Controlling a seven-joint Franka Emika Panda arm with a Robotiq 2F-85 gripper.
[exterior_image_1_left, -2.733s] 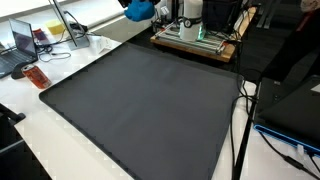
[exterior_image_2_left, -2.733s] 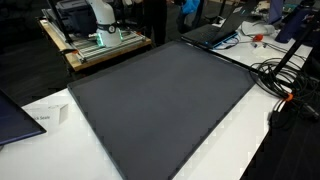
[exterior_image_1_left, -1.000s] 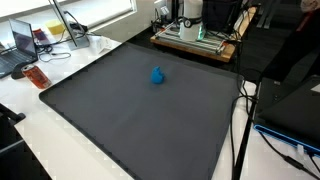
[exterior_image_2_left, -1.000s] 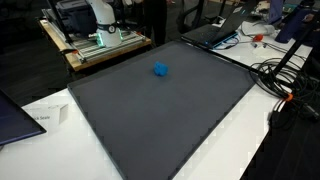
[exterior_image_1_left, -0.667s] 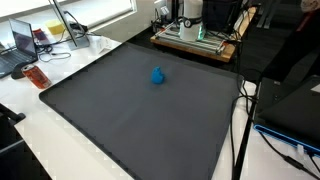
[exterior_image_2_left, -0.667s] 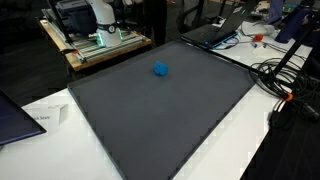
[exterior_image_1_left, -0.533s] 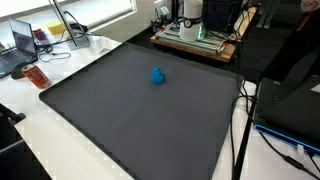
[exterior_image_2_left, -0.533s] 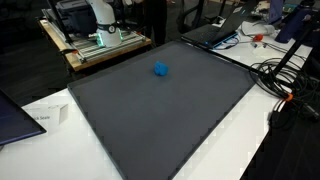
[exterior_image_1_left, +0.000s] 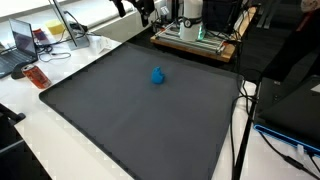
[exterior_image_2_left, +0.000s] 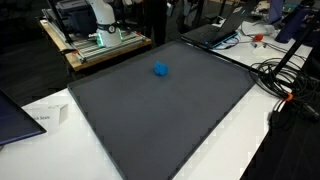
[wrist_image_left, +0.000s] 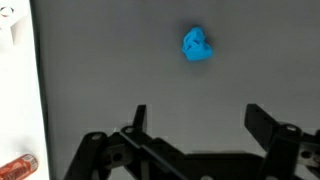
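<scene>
Gripper (wrist_image_left: 196, 122) spread wide and empty, high above dark mat (wrist_image_left: 120, 70); small blue crumpled object (wrist_image_left: 197, 44) lying alone just ahead of its fingertips, well below; step judged approach, next calling for descent squarely over it.

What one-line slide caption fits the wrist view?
Open tool hovers above a small blue object lying alone on the dark grey mat.

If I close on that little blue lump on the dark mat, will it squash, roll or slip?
The blue lump looks crumpled and uneven, so it probably gives under pressure. With no round side showing, it seems unlikely to roll on the dark mat. It looks small and likely light, so the open pincer could nudge it aside.
</scene>
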